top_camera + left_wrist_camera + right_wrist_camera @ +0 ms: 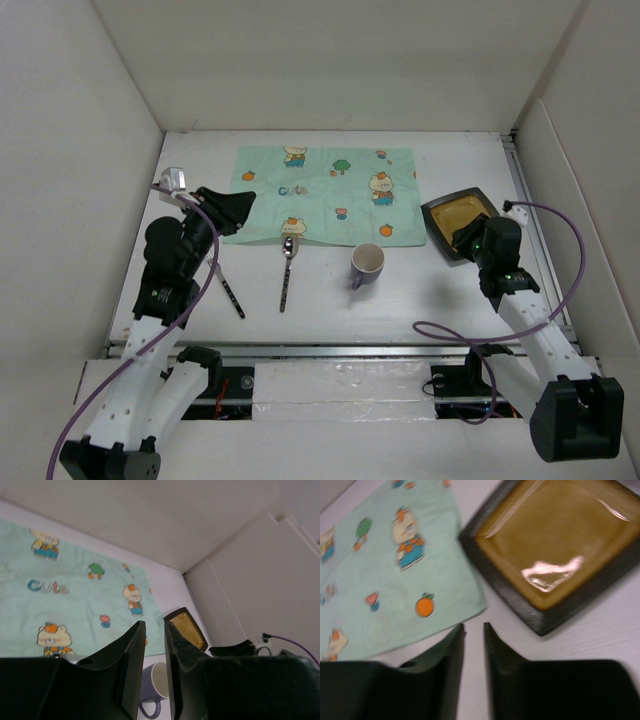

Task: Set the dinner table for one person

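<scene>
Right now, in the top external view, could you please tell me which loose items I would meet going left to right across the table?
dark slim utensil → spoon → purple mug → square brown plate. The placemat spans most of these, so it is left out.

White perforated arm links (pixel 535 325), black joints and wrists, purple cables (pixel 292 643), black tapered jaws, green lights (pixel 156 295)

Bear-print placemat (pixel 325 195), spoon (pixel 287 270) and purple mug (pixel 366 266) near its front edge, brown square plate (pixel 455 212) beside it
</scene>
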You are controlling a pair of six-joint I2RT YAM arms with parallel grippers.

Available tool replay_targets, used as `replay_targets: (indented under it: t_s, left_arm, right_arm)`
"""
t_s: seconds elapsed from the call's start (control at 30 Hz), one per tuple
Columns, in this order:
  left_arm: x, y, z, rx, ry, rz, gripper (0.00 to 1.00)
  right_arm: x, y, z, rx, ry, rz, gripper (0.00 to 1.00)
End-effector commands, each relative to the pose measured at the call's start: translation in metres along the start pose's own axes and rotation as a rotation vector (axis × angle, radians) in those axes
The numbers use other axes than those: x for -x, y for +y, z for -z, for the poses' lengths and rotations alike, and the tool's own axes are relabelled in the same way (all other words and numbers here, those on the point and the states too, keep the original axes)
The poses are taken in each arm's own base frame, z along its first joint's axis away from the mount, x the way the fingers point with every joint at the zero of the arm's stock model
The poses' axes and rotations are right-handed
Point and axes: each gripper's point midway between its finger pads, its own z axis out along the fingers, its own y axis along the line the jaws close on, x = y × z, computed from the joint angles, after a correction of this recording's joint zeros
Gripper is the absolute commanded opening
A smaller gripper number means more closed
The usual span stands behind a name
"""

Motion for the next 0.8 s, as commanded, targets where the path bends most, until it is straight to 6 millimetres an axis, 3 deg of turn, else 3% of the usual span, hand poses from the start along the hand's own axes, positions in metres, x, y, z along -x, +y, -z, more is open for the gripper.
replay_targets:
  t_s: [0.0, 0.03, 0.1, 0.13, 0.17, 0.3, 0.6, 0.77]
  left_arm:
    - [-0.004, -0.035, 0.033, -0.141, 0.104, -0.206, 0.25]
    - [-0.006, -0.042, 0.040, -0.174, 0.124, -0.234, 0.28]
    - [-0.014, -0.038, 0.045, -0.176, 0.159, -0.285, 0.32]
    - [-0.018, -0.037, 0.046, -0.172, 0.165, -0.304, 0.32]
    - [-0.021, -0.036, 0.046, -0.162, 0.166, -0.322, 0.32]
    - [-0.028, -0.031, 0.048, -0.137, 0.163, -0.379, 0.34]
    - [-0.030, -0.036, 0.060, -0.137, 0.152, -0.419, 0.35]
    - [-0.028, -0.038, 0.060, -0.135, 0.143, -0.419, 0.35]
  right_arm:
    - [0.011, -0.038, -0.013, -0.065, -0.034, -0.194, 0.38]
    - [0.017, -0.057, -0.019, -0.097, -0.060, -0.274, 0.47]
    - [0.019, -0.077, -0.024, -0.141, -0.065, -0.336, 0.50]
    - [0.022, -0.098, -0.028, -0.200, -0.081, -0.397, 0.53]
    - [0.018, -0.094, -0.032, -0.177, -0.056, -0.410, 0.55]
    - [0.020, -0.128, -0.043, -0.255, -0.053, -0.513, 0.59]
    - [0.013, -0.133, -0.070, -0.244, 0.002, -0.614, 0.59]
    - [-0.001, -0.137, -0.087, -0.235, 0.060, -0.675, 0.56]
